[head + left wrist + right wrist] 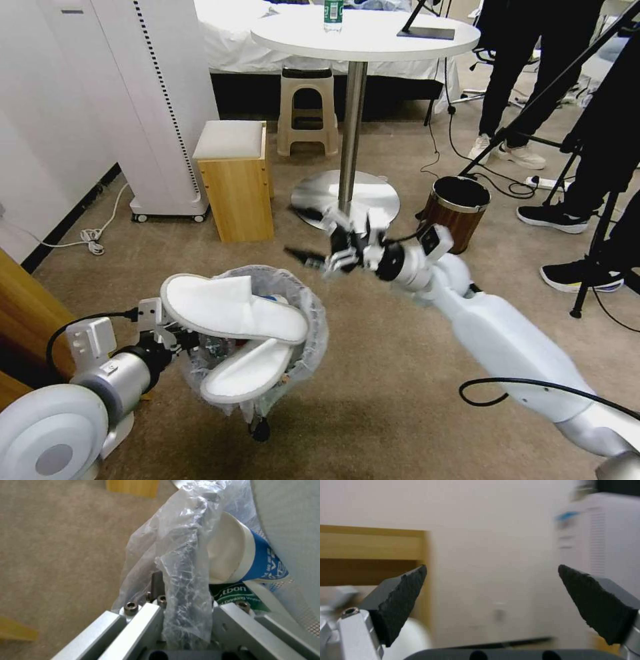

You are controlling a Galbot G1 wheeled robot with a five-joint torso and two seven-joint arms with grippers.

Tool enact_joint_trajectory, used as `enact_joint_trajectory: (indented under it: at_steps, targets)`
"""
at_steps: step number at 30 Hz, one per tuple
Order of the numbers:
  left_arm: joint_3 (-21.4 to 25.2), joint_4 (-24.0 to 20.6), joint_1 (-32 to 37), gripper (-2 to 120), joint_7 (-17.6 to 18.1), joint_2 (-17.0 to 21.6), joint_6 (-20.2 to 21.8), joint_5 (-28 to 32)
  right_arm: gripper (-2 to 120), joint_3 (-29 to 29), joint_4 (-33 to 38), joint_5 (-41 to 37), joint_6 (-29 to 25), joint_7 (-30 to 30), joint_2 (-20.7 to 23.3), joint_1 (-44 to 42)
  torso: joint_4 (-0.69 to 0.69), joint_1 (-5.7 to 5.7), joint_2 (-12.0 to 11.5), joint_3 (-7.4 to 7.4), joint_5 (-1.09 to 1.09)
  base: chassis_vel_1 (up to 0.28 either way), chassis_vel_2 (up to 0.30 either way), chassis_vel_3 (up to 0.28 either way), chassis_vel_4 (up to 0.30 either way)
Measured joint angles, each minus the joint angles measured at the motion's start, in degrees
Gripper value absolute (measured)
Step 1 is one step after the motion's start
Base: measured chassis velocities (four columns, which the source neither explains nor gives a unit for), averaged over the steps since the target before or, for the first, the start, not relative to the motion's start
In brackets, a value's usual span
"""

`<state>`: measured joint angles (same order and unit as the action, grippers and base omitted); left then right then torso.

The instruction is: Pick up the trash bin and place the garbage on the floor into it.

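The trash bin (313, 313), lined with a crinkly clear bag, hangs at the lower left over the beige floor (387, 380). My left gripper (181, 337) is shut on its near rim. The left wrist view has the bag-covered rim (186, 580) clamped in the left gripper (181, 600). Garbage fills the bin: two white slippers (233, 308) lie across the top, and a blue paper cup (263, 560) and a green-labelled bottle (233, 593) sit inside. Beyond the bin and above the carpet, my right gripper (300, 235) is open with nothing in it. Its dark pads (403, 597) stand wide apart.
A wood-grain bin with a chrome rim (460, 207) stands right of the round table's metal base (347, 195). A wooden box stool (235, 180) and a white appliance (167, 100) are at the left. People's legs, a tripod (587, 267) and cables crowd the right.
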<state>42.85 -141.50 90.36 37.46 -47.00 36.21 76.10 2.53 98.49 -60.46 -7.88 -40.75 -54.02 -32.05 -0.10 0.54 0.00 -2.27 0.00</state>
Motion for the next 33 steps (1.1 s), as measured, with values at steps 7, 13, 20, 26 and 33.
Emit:
enact_joint_trajectory:
  at_steps: [7,13,20,26,33]
  targets:
    - [0.5,-0.1,0.4,0,3.8,-0.9,0.7,0.3,100,-9.3,3.7,6.6,3.2,17.5,2.5,-6.1,-0.01,0.0,0.0,0.0,0.01,0.0,0.0,0.0,0.0]
    - [0.7,0.8,0.6,0,6.4,-2.5,1.6,0.5,100,-18.6,5.0,10.3,3.7,23.7,3.1,-13.4,-0.01,0.0,0.0,0.0,0.01,0.0,0.0,0.0,0.0]
    - [0.6,2.0,1.4,0,9.4,-3.7,2.6,1.0,100,-27.4,5.0,14.0,1.9,23.9,2.5,-20.4,-0.01,0.0,0.0,0.0,0.01,0.0,0.0,0.0,0.0]
    - [0.6,5.3,0.5,0,11.6,-3.8,3.0,4.5,100,-32.0,5.8,15.4,0.8,23.6,0.8,-24.1,-0.01,0.0,0.0,0.0,0.0,0.0,0.0,0.0,0.0]
    - [0.9,8.7,-0.4,0,12.5,-4.4,3.6,7.7,100,-33.9,6.8,16.2,0.3,22.4,0.0,-26.6,-0.01,0.0,0.0,0.0,-0.01,0.0,0.0,0.0,0.0]
